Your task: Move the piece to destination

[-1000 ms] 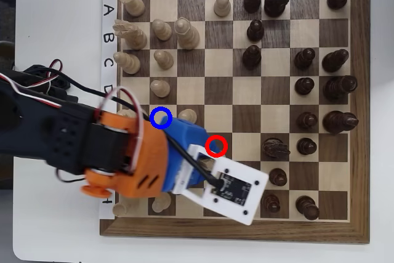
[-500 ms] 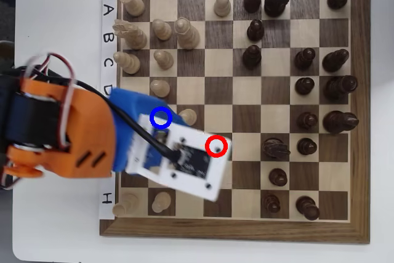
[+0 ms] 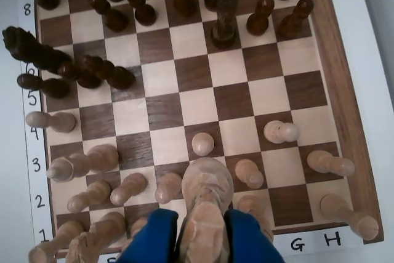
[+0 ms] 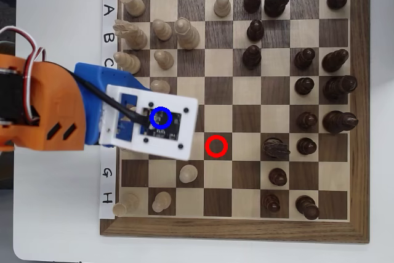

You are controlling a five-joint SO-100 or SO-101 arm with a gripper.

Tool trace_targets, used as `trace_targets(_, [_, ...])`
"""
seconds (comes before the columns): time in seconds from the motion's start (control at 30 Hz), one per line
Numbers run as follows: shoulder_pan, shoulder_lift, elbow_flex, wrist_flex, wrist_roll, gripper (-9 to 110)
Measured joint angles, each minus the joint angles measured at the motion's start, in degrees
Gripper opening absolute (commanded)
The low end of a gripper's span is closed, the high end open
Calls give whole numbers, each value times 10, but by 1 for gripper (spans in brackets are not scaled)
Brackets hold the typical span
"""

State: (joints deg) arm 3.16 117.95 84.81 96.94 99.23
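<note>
Blue fingers (image 3: 152, 237) come up from the bottom edge of the wrist view and pinch the piece (image 3: 208, 180) between them, one finger on each side of its body. The gripper (image 3: 203, 217) is closed on this pale knight, and the carved head of the knight stands between the fingertips, very near the camera. Its foot hangs clear of the board.

Just beside the held knight, the wrist view shows other pale pieces in the near rows, and a small pale pawn (image 3: 202, 143) stands alone on a dark square a little further out. Beyond the bare squares in the middle, the dark pieces (image 3: 225, 20) fill the far rows.

In the overhead view the fingers and the knight are hidden under the white camera board (image 4: 178, 137) of the wrist, which lies over rows D to F, around columns 1 to 3. The blue ring (image 4: 152, 117) is drawn on this same place, so the destination square itself is covered. The red ring (image 4: 208, 145) marks a dark square just to the right of the camera board, and no piece stands in it. The orange arm (image 4: 43, 109) reaches in from the left edge of the chessboard (image 4: 234, 231).
</note>
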Motion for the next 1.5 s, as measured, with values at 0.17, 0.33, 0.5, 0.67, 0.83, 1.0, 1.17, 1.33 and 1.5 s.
trace_targets(0.17, [-12,32,73,-10,0,0])
trace_targets(0.33, [-21,50,134,-27,7,0])
trace_targets(0.5, [-22,56,184,-52,12,0])
trace_targets(0.67, [-22,57,218,-71,12,0])
trace_targets(0.83, [-21,57,251,-99,12,0])
trace_targets(1.0, [-21,57,289,-132,12,0])
trace_targets(1.17, [-21,57,320,-161,12,0])
trace_targets(1.33, [-21,57,348,-193,12,0])
trace_targets(1.5, [-19,57,375,-224,12,0])
